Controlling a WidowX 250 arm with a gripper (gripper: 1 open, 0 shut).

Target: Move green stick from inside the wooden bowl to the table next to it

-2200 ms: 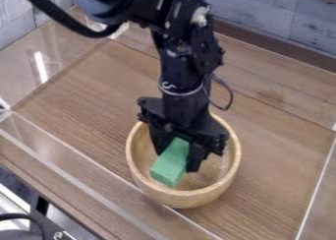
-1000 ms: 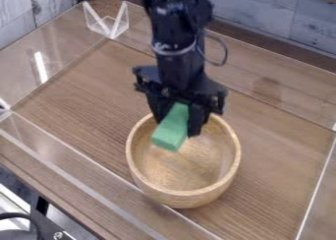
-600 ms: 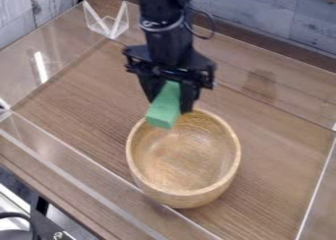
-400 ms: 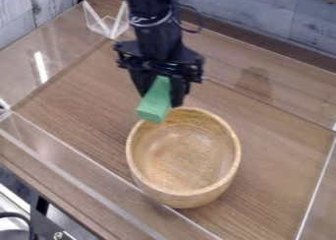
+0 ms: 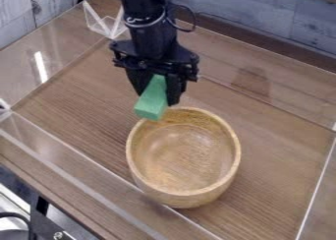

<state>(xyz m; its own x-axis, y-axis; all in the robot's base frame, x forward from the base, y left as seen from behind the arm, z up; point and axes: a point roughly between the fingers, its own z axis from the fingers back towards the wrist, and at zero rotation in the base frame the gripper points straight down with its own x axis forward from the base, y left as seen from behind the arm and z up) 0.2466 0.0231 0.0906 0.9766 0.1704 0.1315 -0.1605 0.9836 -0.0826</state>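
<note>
Tool (image 5: 155,87) is clamped on the green stick (image 5: 152,100), pointing straight down from the black arm (image 5: 141,18). Two dark fingers (image 5: 137,79) pinch the stick's upper end; the rest of the block hangs below them, tilted, lower end leaning toward the left of frame.

Green stick is out of the wooden bowl (image 5: 184,156) and in the air. Its lower tip sits above the bowl's far-left rim in this view, roughly over the edge between the bowl and bare tabletop (image 5: 79,96). Cannot tell from this single angle whether it is strictly outside the rim line or directly over it. It touches neither the bowl nor the tabletop.

Wooden bowl sits upright on the tabletop, front-centre of frame, interior showing only wood grain. Thick light-tan rim fully visible except the small far-left stretch behind the stick's tip.

Tabletop is brown wood grain, enclosed by clear acrylic walls (image 5: 53,146); near wall runs diagonally across the lower left, another wall edge shows on the right side. A small clear bracket-like piece (image 5: 102,23) sits at the far wall behind the arm; detail too blurred to identify. Grey textured backdrop (image 5: 296,18) beyond the enclosure at upper right.

Arm comes in from the top of frame, wrist cabling visible beside it, tool body directly above the stick.
</note>
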